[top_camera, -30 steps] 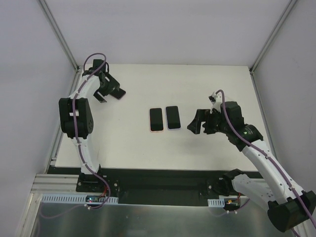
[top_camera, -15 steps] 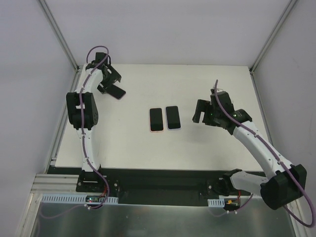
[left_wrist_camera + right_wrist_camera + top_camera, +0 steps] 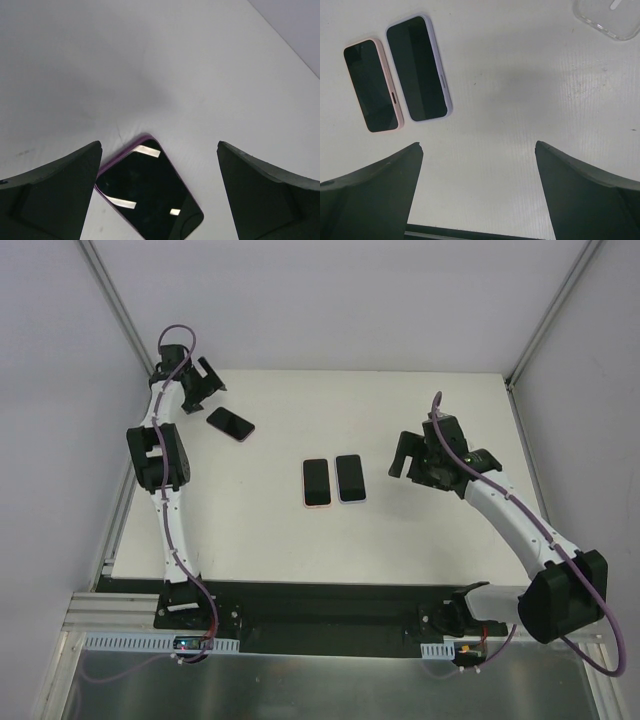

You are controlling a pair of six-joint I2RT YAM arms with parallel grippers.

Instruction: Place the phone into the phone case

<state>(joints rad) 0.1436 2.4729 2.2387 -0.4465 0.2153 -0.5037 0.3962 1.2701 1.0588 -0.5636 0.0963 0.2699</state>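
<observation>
A phone in a purple case lies flat on the white table at the far left; in the left wrist view it lies below and between my open fingers. My left gripper is open and empty, just beyond the phone near the far-left corner. A pink-cased phone and a lavender-cased phone lie side by side at mid-table. My right gripper is open and empty, to their right. A clear empty phone case lies beyond it.
The white table is walled by white panels and metal frame posts at left, back and right. The black rail with both arm bases runs along the near edge.
My left gripper has drawn back off the purple-cased phone toward the far-left corner, leaving it on the table. My right gripper has swung away from the two middle phones toward the far side.
</observation>
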